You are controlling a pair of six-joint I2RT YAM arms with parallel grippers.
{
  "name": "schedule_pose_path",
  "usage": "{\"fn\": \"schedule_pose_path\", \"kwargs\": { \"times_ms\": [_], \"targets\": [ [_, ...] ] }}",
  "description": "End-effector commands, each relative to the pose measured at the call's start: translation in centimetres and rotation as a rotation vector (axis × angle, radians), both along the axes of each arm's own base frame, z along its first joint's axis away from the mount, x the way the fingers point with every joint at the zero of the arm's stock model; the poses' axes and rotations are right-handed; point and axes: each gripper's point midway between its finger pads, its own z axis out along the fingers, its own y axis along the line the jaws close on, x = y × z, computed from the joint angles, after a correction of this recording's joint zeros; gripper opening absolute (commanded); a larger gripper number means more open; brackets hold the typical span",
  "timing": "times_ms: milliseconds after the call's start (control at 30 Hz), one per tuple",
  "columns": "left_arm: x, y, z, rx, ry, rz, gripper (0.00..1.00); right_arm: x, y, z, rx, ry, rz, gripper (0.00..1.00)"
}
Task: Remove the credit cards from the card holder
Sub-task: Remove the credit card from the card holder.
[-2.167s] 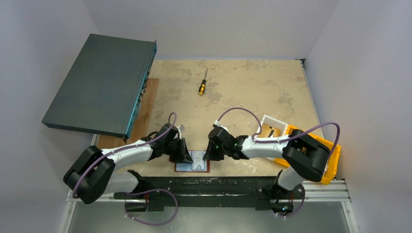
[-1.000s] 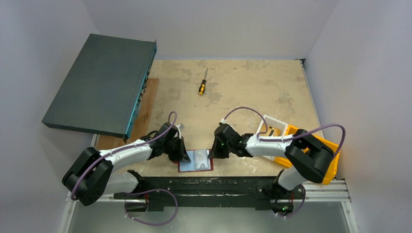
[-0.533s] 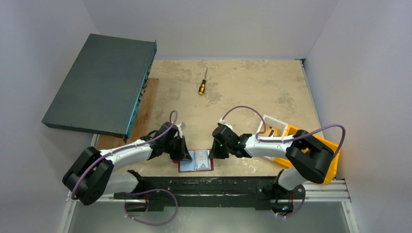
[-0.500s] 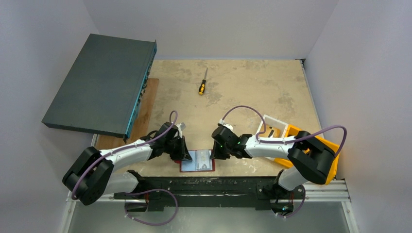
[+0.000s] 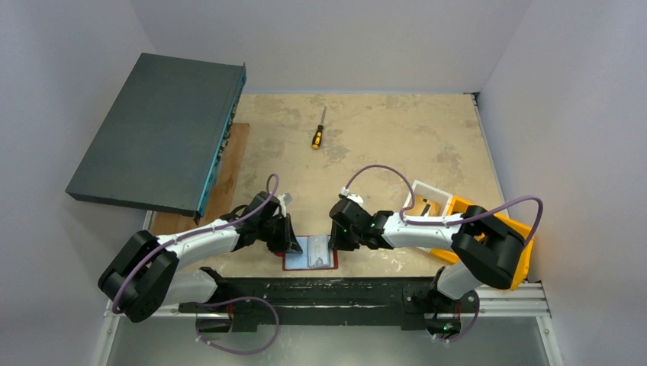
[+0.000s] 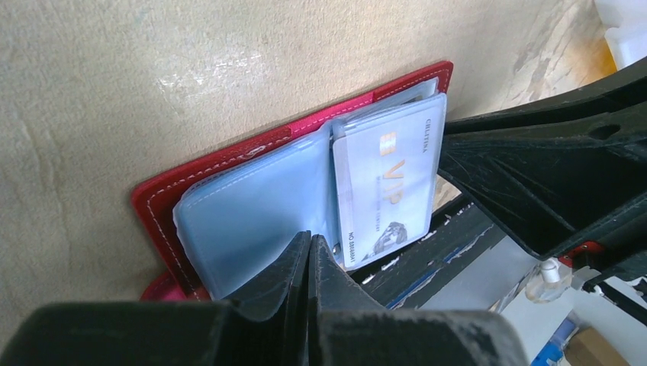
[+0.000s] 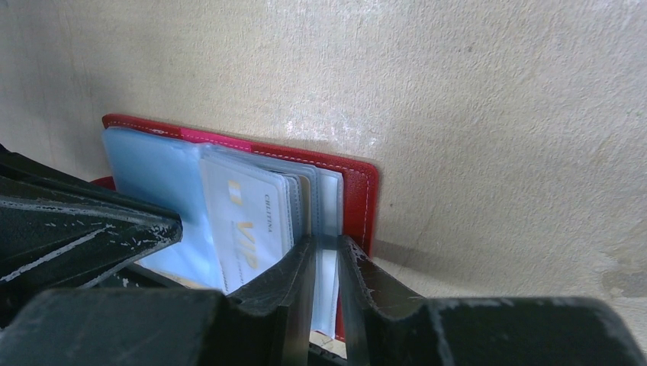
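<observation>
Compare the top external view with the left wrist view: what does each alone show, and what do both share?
Only the top external view shows the screwdriver, the grey box and the orange bin. Only the left wrist view shows the VIP lettering on the silver card. Both show the open card holder with the left gripper and right gripper at its sides.

The card holder (image 6: 229,156) is red with pale stitching, its sleeves (image 6: 252,221) translucent blue. The credit card (image 6: 385,183) is silver-grey, lettered in gold.
</observation>
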Motion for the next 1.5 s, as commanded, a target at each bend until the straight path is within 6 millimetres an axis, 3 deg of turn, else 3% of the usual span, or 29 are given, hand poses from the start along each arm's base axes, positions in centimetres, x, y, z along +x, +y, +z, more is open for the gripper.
{"fn": "schedule_pose_path", "kwargs": {
  "times_ms": [0, 200, 400, 633, 933, 1467],
  "targets": [
    [0.7, -1.3, 1.3, -0.069, -0.017, -0.006, 0.00, -1.3, -4.2, -3.3, -0.220, 0.053, 0.001, 0.17],
    [0.4, -0.7, 0.2, -0.028, 0.007, 0.016, 0.00, -1.5, -4.8, -1.6, -0.190, 0.045, -0.052, 0.16],
    [0.3, -0.1, -0.6, 0.007, 0.020, 0.032, 0.00, -0.8, -4.4, 1.3, -0.120, -0.013, -0.072, 0.25],
    [0.3, -0.1, -0.7, 0.007, 0.025, 0.030, 0.00, -0.3, -4.3, 1.5, -0.122, -0.039, -0.076, 0.27],
    [0.5, -0.3, -0.6, 0.005, 0.022, 0.025, 0.00, 0.5, -2.2, 2.0, -0.082, -0.072, -0.008, 0.25],
    [0.5, -0.4, -0.7, 0.005, 0.026, 0.021, 0.00, 0.2, -1.0, 3.2, -0.056, -0.097, 0.021, 0.25]
  ]
}}
